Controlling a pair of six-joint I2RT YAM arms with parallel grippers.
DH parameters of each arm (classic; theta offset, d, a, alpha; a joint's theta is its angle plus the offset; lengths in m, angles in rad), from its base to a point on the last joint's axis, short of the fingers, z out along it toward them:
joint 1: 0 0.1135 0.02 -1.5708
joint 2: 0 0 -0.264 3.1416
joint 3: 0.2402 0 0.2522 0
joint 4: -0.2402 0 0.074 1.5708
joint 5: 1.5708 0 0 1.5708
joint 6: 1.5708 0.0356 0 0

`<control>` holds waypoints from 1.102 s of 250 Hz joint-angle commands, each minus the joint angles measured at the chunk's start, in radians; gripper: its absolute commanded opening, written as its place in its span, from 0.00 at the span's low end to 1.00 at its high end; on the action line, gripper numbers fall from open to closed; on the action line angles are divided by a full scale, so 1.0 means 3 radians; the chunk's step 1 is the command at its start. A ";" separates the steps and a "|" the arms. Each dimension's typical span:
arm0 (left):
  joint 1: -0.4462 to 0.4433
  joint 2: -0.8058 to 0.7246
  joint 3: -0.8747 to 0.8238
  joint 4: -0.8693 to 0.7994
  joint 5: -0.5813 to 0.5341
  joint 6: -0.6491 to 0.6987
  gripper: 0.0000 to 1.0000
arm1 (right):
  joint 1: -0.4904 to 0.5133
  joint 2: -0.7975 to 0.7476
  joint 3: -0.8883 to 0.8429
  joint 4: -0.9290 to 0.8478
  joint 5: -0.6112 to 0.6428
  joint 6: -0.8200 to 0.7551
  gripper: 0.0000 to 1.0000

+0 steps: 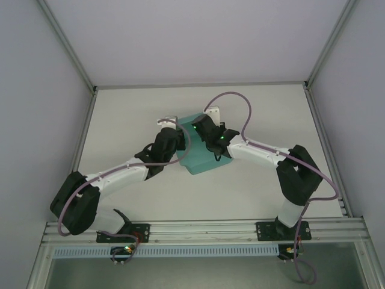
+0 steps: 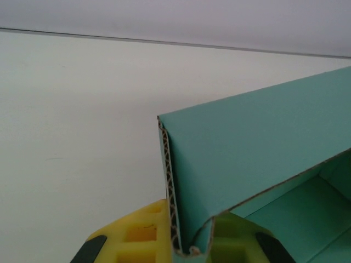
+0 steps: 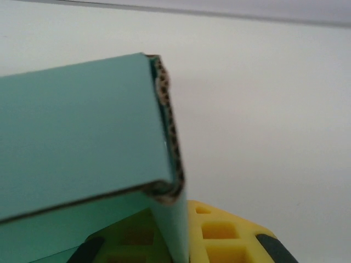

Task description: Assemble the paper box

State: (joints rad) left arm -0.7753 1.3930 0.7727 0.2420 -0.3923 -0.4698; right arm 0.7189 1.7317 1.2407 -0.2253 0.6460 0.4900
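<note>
Paper box, centre of table, part-built: walls folded up, top seemingly not yet closed; left tool and right tool each pinched tight on a wall.

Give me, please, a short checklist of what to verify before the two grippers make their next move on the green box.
1. The left gripper is shut on a wall of the box: ok.
2. The right gripper is shut on the box too: ok.
3. The card edge at the right grip is undamaged: not ok, it looks crumpled.
4. The box is closed: not ok, its inside is open in the left wrist view.
5. The box rests flat on the table: cannot tell.
</note>
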 commanded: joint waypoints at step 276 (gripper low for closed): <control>-0.0020 -0.0125 0.0048 -0.0105 0.0295 0.0108 0.00 | -0.0590 -0.0621 -0.0612 0.0953 -0.1450 -0.0964 0.18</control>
State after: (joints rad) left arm -0.7784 1.3830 0.7750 0.2455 -0.3290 -0.4675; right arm 0.5602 1.5253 1.0115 0.0532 0.1806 0.2047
